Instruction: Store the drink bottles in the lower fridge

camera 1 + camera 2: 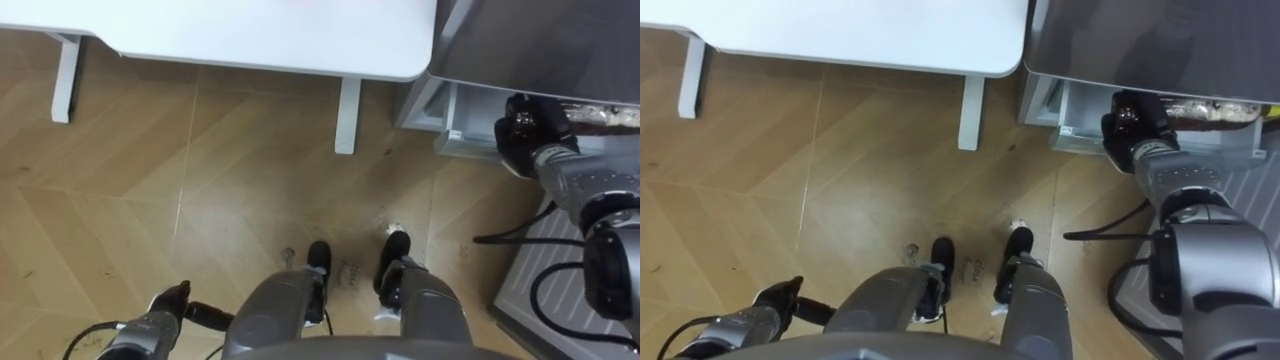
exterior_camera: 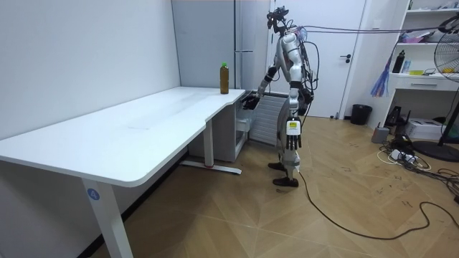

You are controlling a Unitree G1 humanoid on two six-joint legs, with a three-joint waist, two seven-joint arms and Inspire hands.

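Humanoid robot stands on wood floor (image 1: 200, 180) at end of white desk (image 1: 250, 40), next to grey fridge (image 1: 540, 40) in upper right of the eye views. Its right hand (image 1: 527, 135) is at centre right of frame, up against front edge of the fridge's open lower compartment (image 1: 465, 125). That hand is shut, can't tell whether it's clamped on anything; arm & wrist hide part of the opening. Its left hand (image 1: 168, 300) hangs at lower left, fingers loose & apart, holding nothing.

The bottle (image 2: 224, 77), brown drink w/ green cap, stands upright on the desk's far corner, upper centre of room view, just beside the fridge & higher than the reaching hand.

A desk leg (image 1: 347, 115) stands top centre, just left of the compartment. A ribbed panel (image 1: 565, 300) lies at lower right w/ black cables (image 1: 510, 238) running over it.

At the room view's right, well apart from the robot: standing fan (image 2: 448, 64), dark bin (image 2: 361, 113), shelf unit (image 2: 423, 43).
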